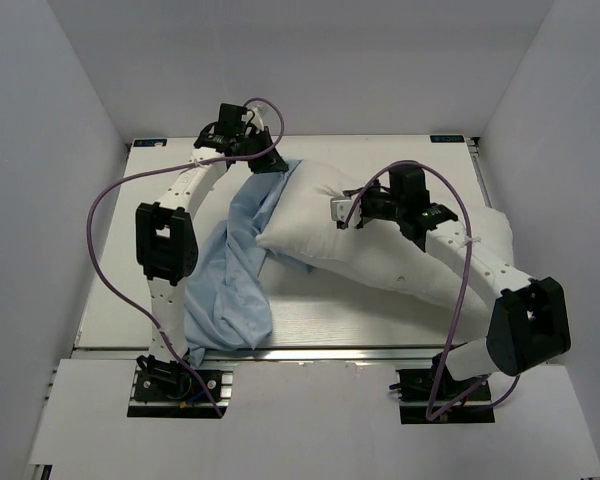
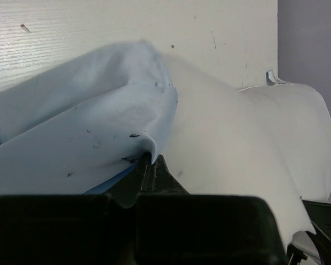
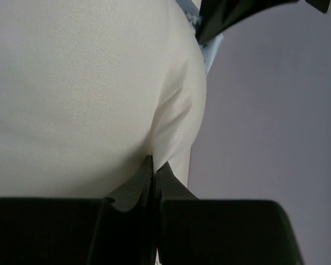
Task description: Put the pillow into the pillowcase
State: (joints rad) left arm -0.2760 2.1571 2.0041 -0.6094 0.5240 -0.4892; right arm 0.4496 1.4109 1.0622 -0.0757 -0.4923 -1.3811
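We see the left gripper (image 2: 151, 161) pinched on the pillowcase (image 1: 230, 285) edge beside the pillow (image 1: 380, 245); the right gripper (image 3: 154, 164) clamps a fold of pillow fabric. The pillow partly overlaps the pillowcase.

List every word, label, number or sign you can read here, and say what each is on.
No text can be read in any view.
The left tag, at a far corner of the table: too small to read.
The right tag, at the other far corner: too small to read.
The pillow and the pillowcase: no print shows.
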